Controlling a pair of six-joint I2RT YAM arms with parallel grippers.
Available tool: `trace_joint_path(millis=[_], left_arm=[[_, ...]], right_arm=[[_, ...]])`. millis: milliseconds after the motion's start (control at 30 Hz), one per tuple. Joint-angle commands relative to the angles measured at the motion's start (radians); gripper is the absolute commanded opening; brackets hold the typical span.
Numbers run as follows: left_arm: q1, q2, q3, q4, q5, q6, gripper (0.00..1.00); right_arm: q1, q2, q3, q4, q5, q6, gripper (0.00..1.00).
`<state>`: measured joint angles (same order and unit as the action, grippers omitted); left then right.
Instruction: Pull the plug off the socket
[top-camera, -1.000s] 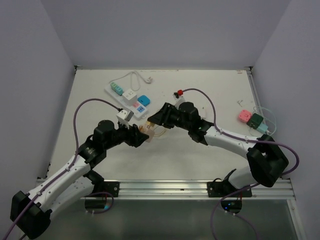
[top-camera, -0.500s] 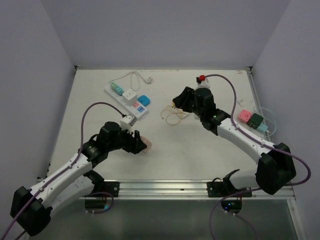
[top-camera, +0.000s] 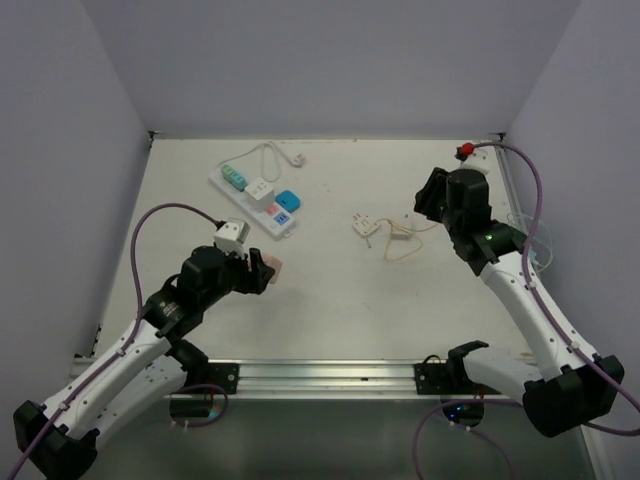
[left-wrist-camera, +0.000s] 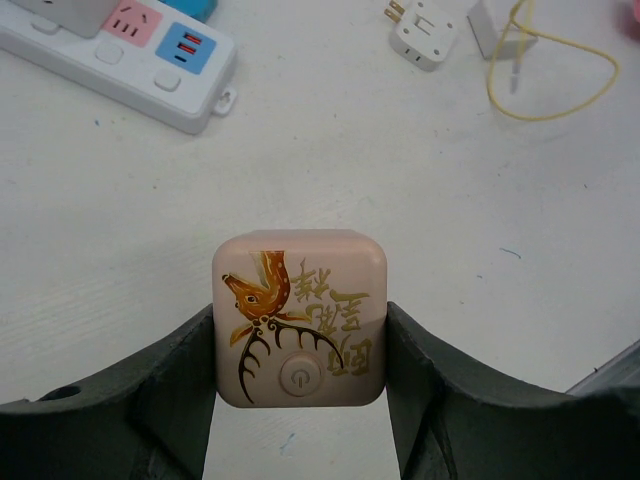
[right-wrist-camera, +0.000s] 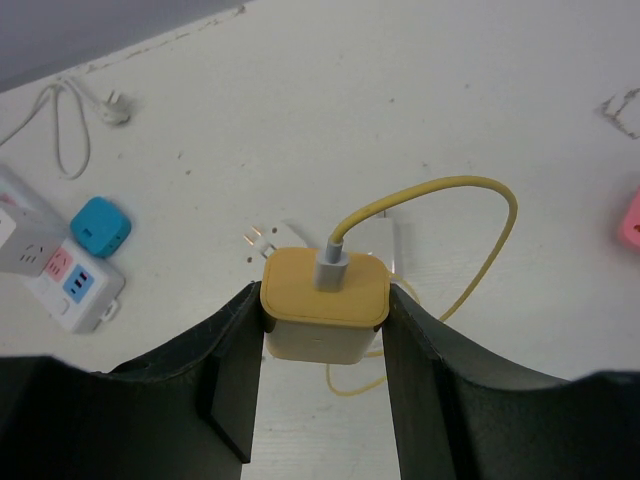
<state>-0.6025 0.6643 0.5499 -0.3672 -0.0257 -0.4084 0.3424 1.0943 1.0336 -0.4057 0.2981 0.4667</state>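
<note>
Left tool (top-camera: 258, 270): clenched on a pink rounded cube (left-wrist-camera: 300, 300), one finger on each side face.
Pink rounded cube: top face printed with a gold-and-brown deer, gold characters and a round power button.
Right tool (right-wrist-camera: 325, 330): grasping a white charger block with a yellow top (right-wrist-camera: 325, 288), one finger pressed against each side.
Yellow cable (right-wrist-camera: 455, 183): joined by a grey connector to the block's yellow top, arcing away and looping back down to the counter (top-camera: 330, 300) behind the block.
White two-prong plug (left-wrist-camera: 425, 30): loose on the counter between the two tools, prongs bare, well apart from the power strip, with a small white rectangular piece near it at the cable loop.
Power strip (left-wrist-camera: 140, 70): flat and diagonal on the far-left part of the counter, beyond the left tool, touched by neither tool; pink outlet face and blue USB face at its near end.
White cube adapter (top-camera: 260, 188): seated on the middle of the strip.
Teal piece (top-camera: 233, 178): on the strip's far end.
Blue cube (top-camera: 288, 199): just beside the strip's right edge — touching or apart, cannot tell.
White cord (top-camera: 268, 150): curling from the strip's far end toward the back wall.
</note>
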Motion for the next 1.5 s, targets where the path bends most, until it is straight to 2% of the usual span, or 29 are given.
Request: trace_joint_path(millis=[0,200,367,600,767,1033,1100,1333,1467], left_arm=[[-0.002,-0.028,0.036,0.016,-0.118,0.002,0.0],[-0.002,-0.06,0.013,0.019,-0.189,0.0,0.0],[-0.002,-0.049,0.019,0.02,-0.209,0.003,0.0],[-0.002,-0.045,0.019,0.014,-0.22,0.01,0.0],[0.0,-0.042,0.021,0.013,-0.223,0.01,0.0],[0.006,-0.034,0.022,0.013,-0.224,0.016,0.0],[0.009,-0.032,0.021,0.013,-0.223,0.014,0.0],[0.026,-0.019,0.025,0.02,-0.2,0.022,0.0],[0.033,-0.025,0.022,0.022,-0.2,0.022,0.0]], right_arm=[[-0.039,-0.034,0.083,-0.058,0.027,-0.068,0.0],[-0.075,-0.045,0.173,-0.071,-0.04,-0.099,0.0],[-0.088,-0.018,0.229,-0.074,0.013,-0.125,0.0],[-0.126,0.062,0.131,0.004,0.044,-0.119,0.0],[-0.187,0.203,0.077,0.03,0.003,-0.1,0.0],[-0.276,0.401,0.097,0.001,0.004,-0.086,0.0],[-0.296,0.438,0.098,0.01,-0.048,-0.092,0.0],[-0.296,0.648,0.244,-0.111,-0.181,-0.157,0.0],[-0.296,0.749,0.307,-0.169,-0.226,-0.168,0.11]])
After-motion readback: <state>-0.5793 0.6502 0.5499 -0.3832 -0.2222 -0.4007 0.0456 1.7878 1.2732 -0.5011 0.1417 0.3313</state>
